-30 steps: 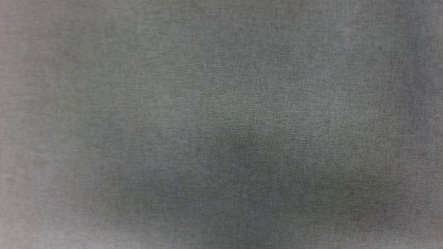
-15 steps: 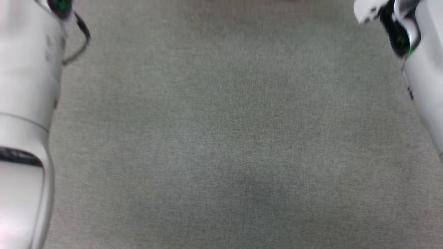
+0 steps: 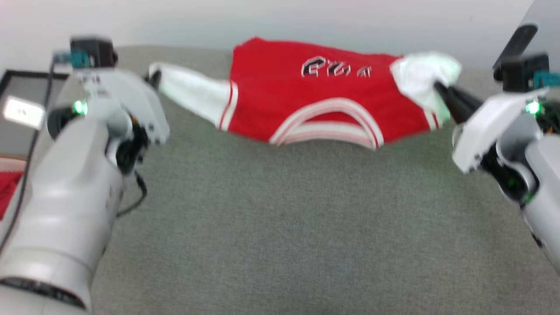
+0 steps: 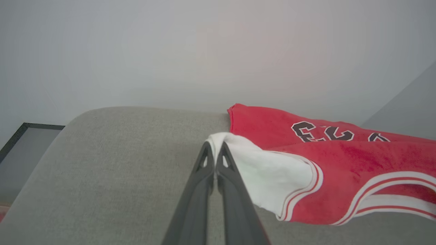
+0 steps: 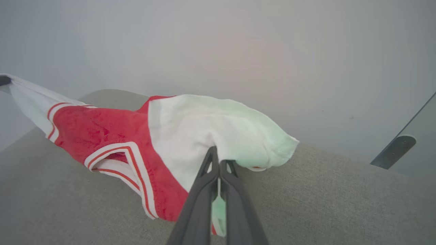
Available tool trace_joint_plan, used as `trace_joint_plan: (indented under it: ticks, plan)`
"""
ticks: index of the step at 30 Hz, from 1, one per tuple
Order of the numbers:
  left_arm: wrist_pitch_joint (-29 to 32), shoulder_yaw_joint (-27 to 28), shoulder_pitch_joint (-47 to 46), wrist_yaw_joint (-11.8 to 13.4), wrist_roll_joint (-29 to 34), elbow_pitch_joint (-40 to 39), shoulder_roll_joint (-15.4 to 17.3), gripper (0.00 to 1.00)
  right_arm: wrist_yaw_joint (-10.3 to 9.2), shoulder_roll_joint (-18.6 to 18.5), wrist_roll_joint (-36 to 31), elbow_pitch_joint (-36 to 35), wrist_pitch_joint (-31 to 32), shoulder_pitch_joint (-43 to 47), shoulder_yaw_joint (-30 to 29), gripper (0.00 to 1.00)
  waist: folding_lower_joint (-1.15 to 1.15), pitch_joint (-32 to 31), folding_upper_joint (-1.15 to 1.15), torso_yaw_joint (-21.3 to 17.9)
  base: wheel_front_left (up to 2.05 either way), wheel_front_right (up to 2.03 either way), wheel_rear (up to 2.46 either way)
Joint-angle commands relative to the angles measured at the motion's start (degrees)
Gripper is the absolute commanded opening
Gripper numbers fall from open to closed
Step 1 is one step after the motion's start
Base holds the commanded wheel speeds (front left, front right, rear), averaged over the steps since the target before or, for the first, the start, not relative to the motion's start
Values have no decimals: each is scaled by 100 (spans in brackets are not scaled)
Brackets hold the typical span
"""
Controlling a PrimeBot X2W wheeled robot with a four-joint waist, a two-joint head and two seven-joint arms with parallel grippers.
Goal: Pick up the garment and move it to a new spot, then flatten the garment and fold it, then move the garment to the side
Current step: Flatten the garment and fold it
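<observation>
The garment (image 3: 271,100), a red jersey with white sleeves, striped trim and black lettering, hangs stretched between my two grippers above the far part of the grey surface (image 3: 280,227). My left gripper (image 3: 153,78) is shut on the tip of one white sleeve (image 4: 259,170). In the left wrist view that gripper (image 4: 214,146) pinches the sleeve's edge. My right gripper (image 3: 439,89) is shut on the other white sleeve (image 5: 211,126), and in the right wrist view its closed tips (image 5: 218,158) are buried in the cloth. The striped collar (image 3: 328,120) sags toward me.
A pale wall (image 3: 280,17) rises behind the grey surface's far edge. A dark-framed panel (image 3: 26,87) stands at the left, with something red (image 3: 8,188) below it. A dark bar (image 5: 393,149) shows at the far right. Both pale forearms (image 3: 70,197) flank the surface.
The head camera has tilted up from bare grey surface: both arms, then the garment held between the grippers and the wall behind, have come into view.
</observation>
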Motion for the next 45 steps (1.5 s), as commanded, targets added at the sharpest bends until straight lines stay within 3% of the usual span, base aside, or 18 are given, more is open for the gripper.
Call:
trace_joint_plan:
  ticks: [1,7,11,17,19,30,40,45]
  plan:
    - [34,-55,248,-13,-31,-92,82,0,-3,-129,149,-167,97,276,-10,0,0,-464,0,139,0,0,0]
    - [286,-92,1200,6,-218,-657,362,0,-3,-578,432,-970,579,1264,-129,0,0,-731,0,194,0,0,0]
    - [449,-100,1863,231,-312,-1264,572,0,-3,-790,431,-1485,823,1882,-342,0,0,-811,0,204,0,0,0]
    - [735,-107,2757,704,-413,-2267,869,0,-3,-996,303,-2097,1118,2572,-545,0,0,-874,0,201,0,0,0]
    - [960,-92,3371,1065,-515,-2972,1053,0,-3,-1089,317,-2468,1338,2970,-614,0,0,-898,0,192,0,0,0]
    - [1658,-42,5124,2323,-900,-5237,1574,0,-2,-1447,406,-3513,2284,4126,-700,0,0,-917,0,199,0,0,0]
    - [2096,-28,5817,2888,-1154,-6215,1842,0,-2,-1840,771,-3916,3092,4927,-1100,0,0,-841,0,219,0,0,0]
    - [2079,-17,5928,3018,-1159,-6401,1840,0,-3,-1784,553,-3937,3240,5124,-1391,0,0,-774,0,184,0,0,0]
